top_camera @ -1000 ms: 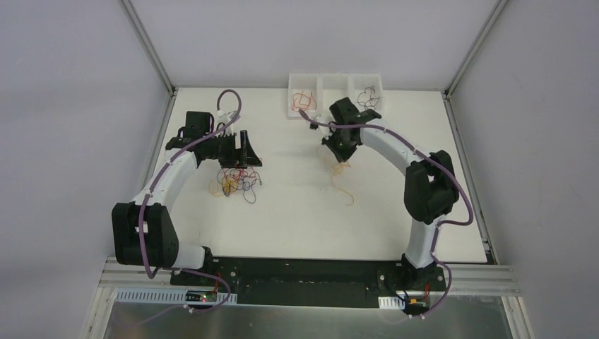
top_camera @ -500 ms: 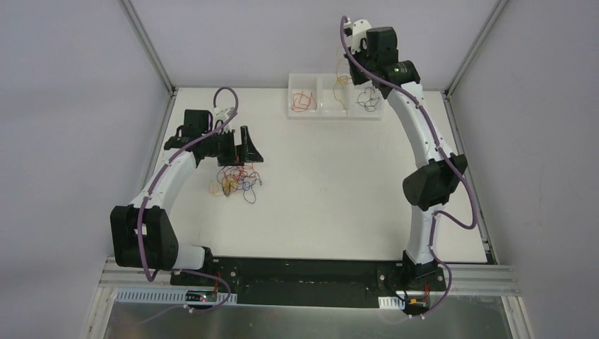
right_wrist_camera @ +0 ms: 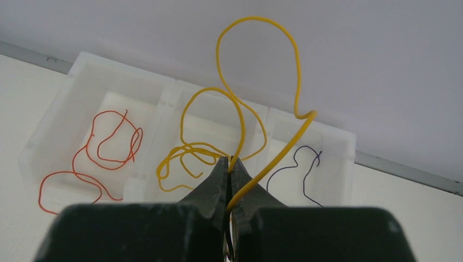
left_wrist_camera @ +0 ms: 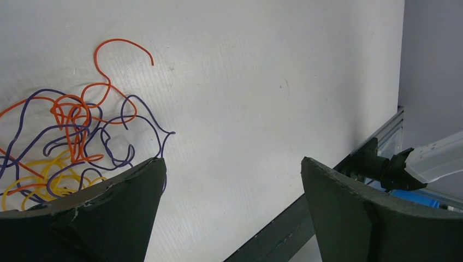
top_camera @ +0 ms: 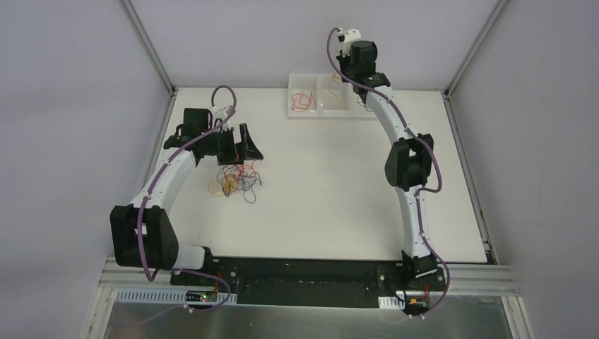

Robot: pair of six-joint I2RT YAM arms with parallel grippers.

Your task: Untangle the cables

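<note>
The right gripper (right_wrist_camera: 230,166) is closed tight on a yellow cable (right_wrist_camera: 297,54) and holds it in the air over the white tray (right_wrist_camera: 38,142) at the far edge of the table (top_camera: 318,198). A red cable (right_wrist_camera: 93,162) lies in the left compartment and a purple cable (right_wrist_camera: 297,154) in the right one. The left gripper (left_wrist_camera: 232,164) is wide open and holds nothing, near the far side of the tangle of cables (left_wrist_camera: 71,125) on the left part of the table.

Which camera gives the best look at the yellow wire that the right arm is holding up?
The right wrist view: the yellow wire loops up, large and sharp, from the shut right gripper. The top external view shows only a faint strand; the left wrist view misses it.
</note>
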